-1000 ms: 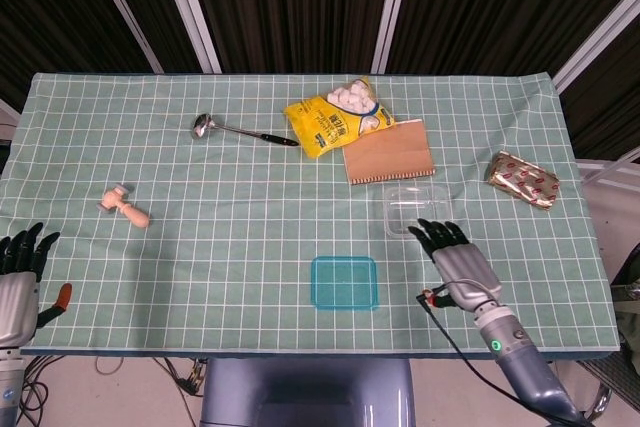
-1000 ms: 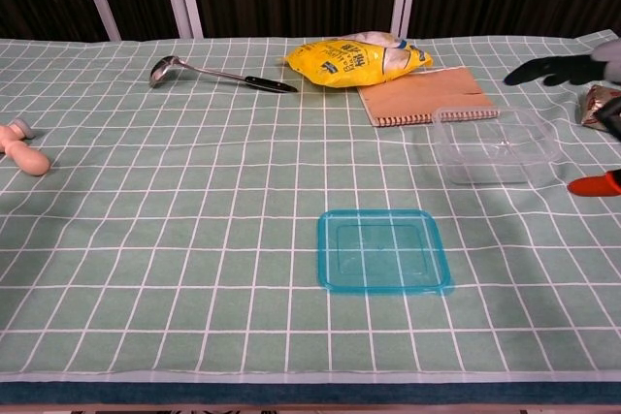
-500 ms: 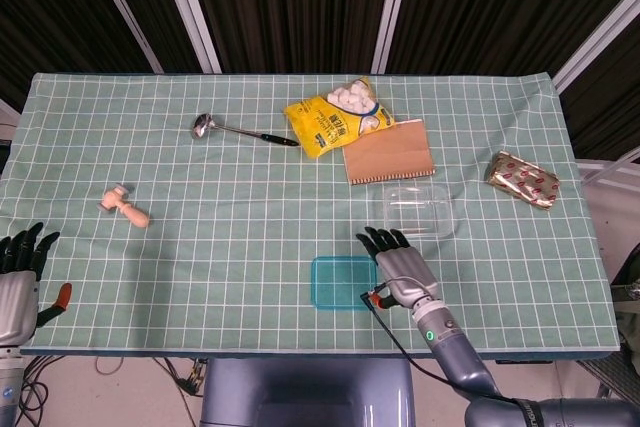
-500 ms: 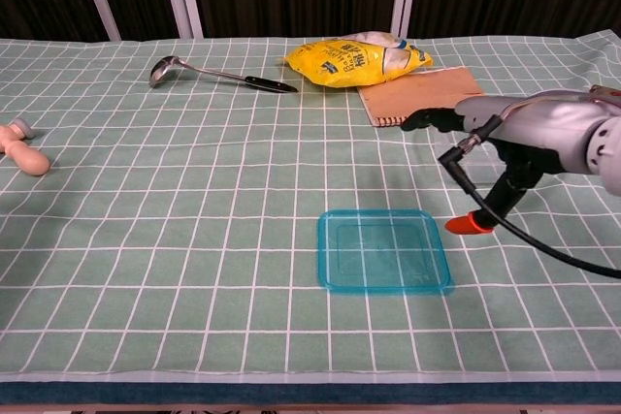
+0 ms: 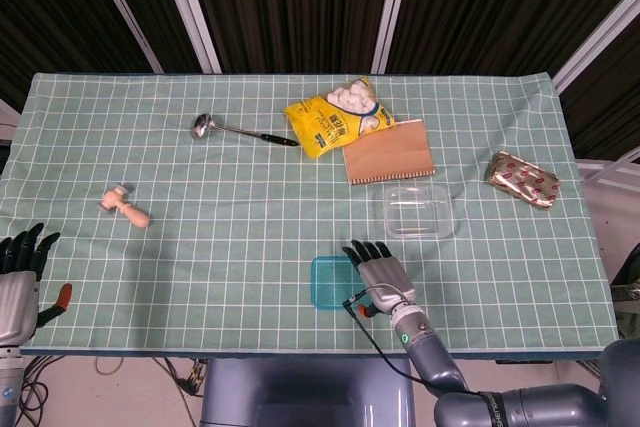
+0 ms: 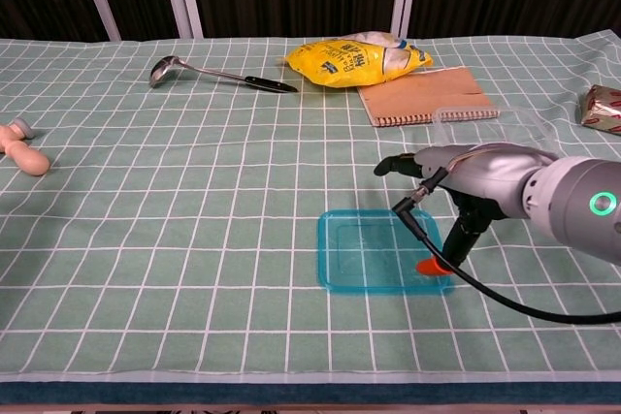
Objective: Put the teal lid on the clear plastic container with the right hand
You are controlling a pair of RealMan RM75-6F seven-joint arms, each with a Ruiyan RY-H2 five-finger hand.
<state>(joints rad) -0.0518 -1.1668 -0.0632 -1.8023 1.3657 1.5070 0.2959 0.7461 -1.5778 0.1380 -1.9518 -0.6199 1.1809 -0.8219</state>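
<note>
The teal lid lies flat near the table's front edge. My right hand hovers over its right part, fingers stretched out and apart, holding nothing; its orange thumb tip reaches down to the lid's right edge. The clear plastic container stands behind the hand, in front of a brown notebook, and is partly hidden by the hand in the chest view. My left hand rests open at the front left corner, seen only in the head view.
A brown notebook and a yellow snack bag lie behind the container. A ladle lies at the back left, a small wooden toy at the left, a gold foil packet at the right.
My right hand has swept left from beside the container to above the lid's right part, leaving the container uncovered in the head view. The left hand has not moved.
</note>
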